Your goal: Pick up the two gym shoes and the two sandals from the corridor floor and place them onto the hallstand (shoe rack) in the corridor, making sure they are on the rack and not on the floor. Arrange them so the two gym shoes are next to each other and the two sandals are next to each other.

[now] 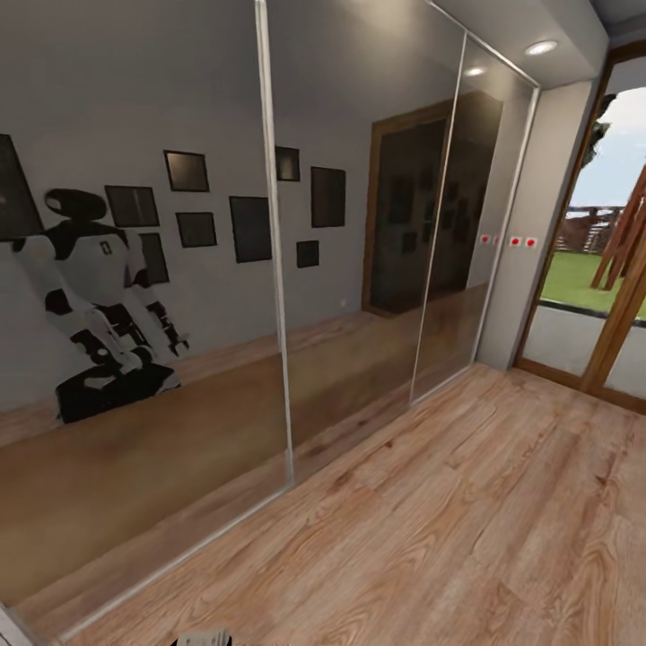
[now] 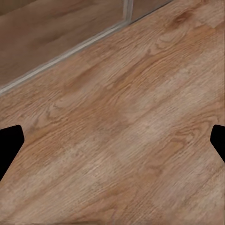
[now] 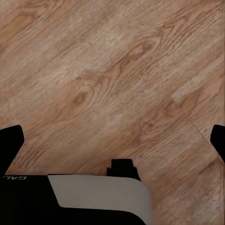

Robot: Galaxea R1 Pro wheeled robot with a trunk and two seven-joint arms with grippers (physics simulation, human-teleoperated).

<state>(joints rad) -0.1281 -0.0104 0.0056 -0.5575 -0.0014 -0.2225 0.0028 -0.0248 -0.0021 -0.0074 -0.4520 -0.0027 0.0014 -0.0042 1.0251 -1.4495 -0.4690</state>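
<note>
Facing a wall of mirrored sliding doors [image 1: 269, 269], the robot stands on the corridor floor [image 1: 467, 529], whose wood-grain planks run from the near edge out to a glazed doorway [image 1: 592, 296] at the far right. No gym shoes, sandals or hallstand lie on the floor taken in here, so which way they lie from either hand, and which arm is nearer, cannot be judged; my guess is the base must turn before any reach. Its reflection [image 1: 94, 305] in the left door panel shows both arms hanging low in front of the trunk. Each wrist camera looks down on bare planks, and the left hand [image 2: 112, 136] and right hand [image 3: 112, 136] both have dark fingertips spread to the picture's edges, released and holding nothing
</note>
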